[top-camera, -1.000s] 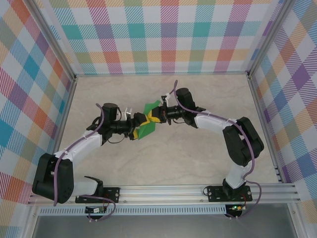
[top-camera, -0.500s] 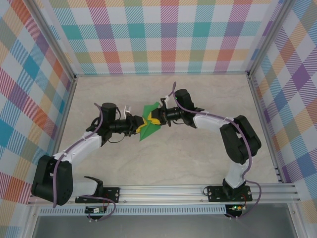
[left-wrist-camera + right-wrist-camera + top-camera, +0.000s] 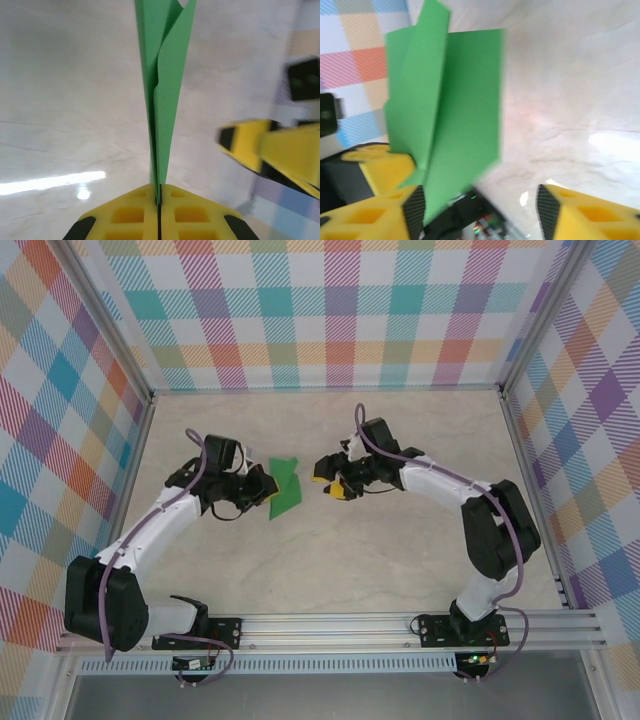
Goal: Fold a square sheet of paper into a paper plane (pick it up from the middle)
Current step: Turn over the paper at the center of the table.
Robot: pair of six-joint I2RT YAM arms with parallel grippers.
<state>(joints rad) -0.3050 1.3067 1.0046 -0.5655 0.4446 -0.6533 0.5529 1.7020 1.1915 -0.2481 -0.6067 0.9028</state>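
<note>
Out over the middle of the bench [image 3: 400,560], our left hand [image 3: 264,483] is pinched tight on the folded green paper [image 3: 285,487]. The paper sticks straight out past the yellow fingertips [image 3: 130,217], creased layers edge-on. Near it on the right, our right hand [image 3: 328,480] has its jaws spread wide, holding nothing and clear of the paper, with the plaid back wall [image 3: 330,310] behind both.

no text, label, brand, number or sign readable in any view; paper [image 3: 285,490] is plain green, unprinted
</note>
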